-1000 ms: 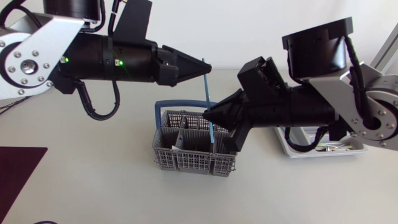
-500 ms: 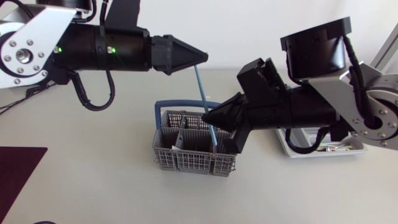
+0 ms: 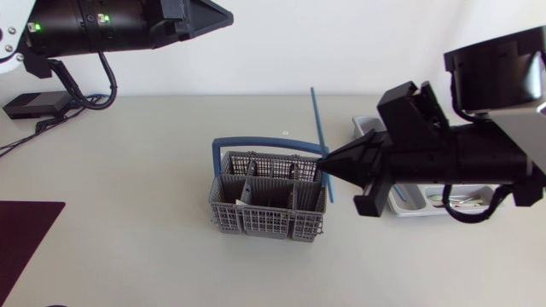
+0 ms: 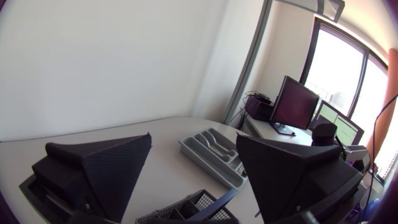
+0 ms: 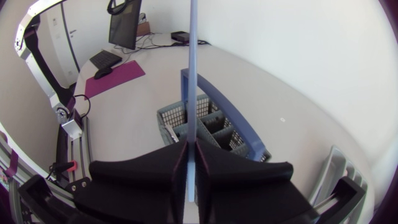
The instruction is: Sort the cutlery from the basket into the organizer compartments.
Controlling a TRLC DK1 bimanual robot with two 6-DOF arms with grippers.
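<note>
Head view, right fingers clamping blue utensil, beside basket

A dark maroon mat lies at the table's left edge.

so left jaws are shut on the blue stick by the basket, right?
No. The jaws of the right arm are shut on the blue stick by the basket; the right wrist view shows it. The jaws of the left arm stand open, empty.
</note>
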